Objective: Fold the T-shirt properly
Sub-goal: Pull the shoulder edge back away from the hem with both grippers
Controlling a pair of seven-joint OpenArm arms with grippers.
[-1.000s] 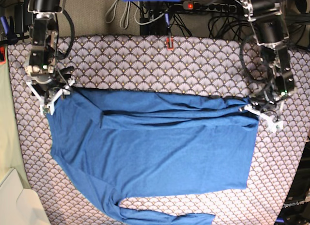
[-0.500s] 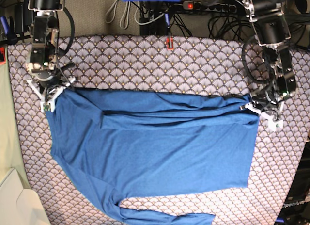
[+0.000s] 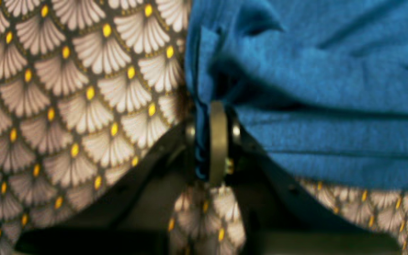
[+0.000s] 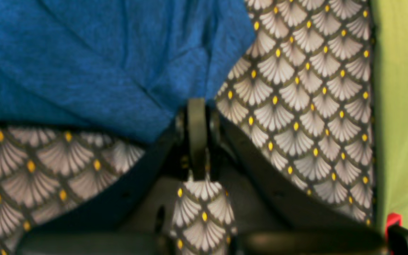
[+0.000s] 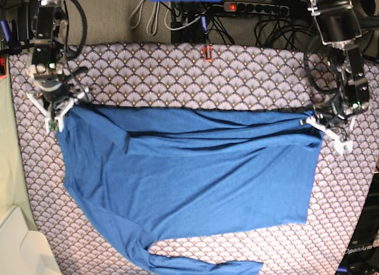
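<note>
The soft blue T-shirt lies spread on the counter's fan-patterned cloth. Left fingers and right fingers each pinch one upper corner.

The T-shirt runs off the base view's bottom edge, its sleeve end apparently cut off.

Plain blue T-shirt, spread flat, folded along the 12 o'clock edge, one sleeve trailing toward 6 o'clock.
</note>
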